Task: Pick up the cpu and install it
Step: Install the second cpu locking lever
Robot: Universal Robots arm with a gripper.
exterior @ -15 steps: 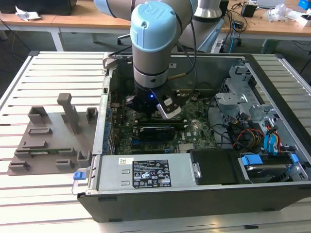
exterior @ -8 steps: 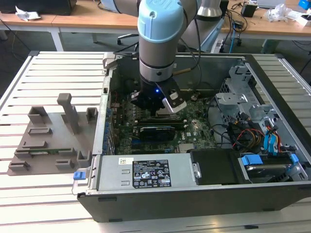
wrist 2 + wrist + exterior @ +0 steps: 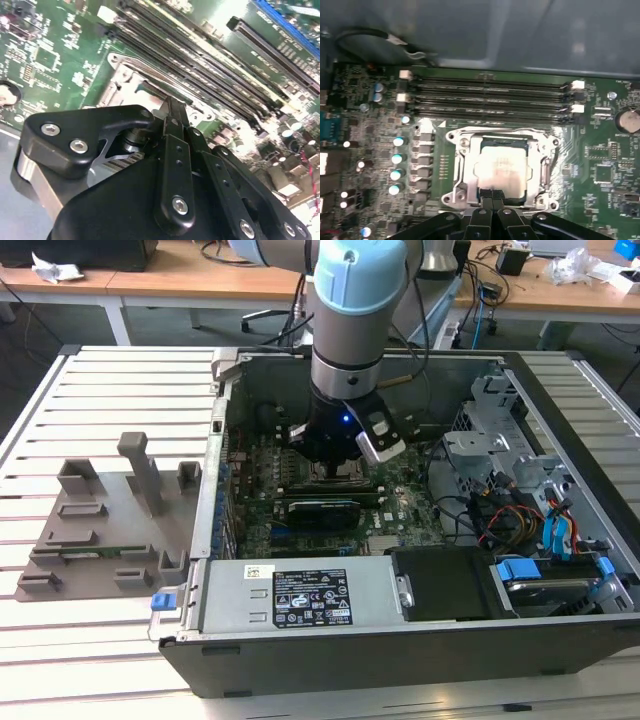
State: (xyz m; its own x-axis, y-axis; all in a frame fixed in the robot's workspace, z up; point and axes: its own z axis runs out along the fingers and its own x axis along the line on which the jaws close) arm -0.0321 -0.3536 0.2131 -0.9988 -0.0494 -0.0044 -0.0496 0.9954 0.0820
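- Closest to me is the slatted white surface, its long pale bars running across under everything.
- On it stands an open dark computer case, with a labelled power supply along its near wall.
- Towards the exterior view's left, a grey moulded holder lies flat on the slats just beside the case, with an upright post rising from it.
- Inside the case, on the exterior view's right, there are metal drive cages with blue clips and a bundle of coloured cables.
- The green motherboard covers the floor of the case, and the arm comes straight down over its middle.
- The gripper hangs low over the socket frame; its fingers look pressed together, tips at the edge of the chip, and they pinch nothing.
- The cpu lies flat in the socket, its pale silver top facing up inside the metal frame.
- Just beyond the socket run four long dark memory slots, side by side.
- Further back in the room there are wooden desks with crumpled paper, cables and a chair base on the floor.
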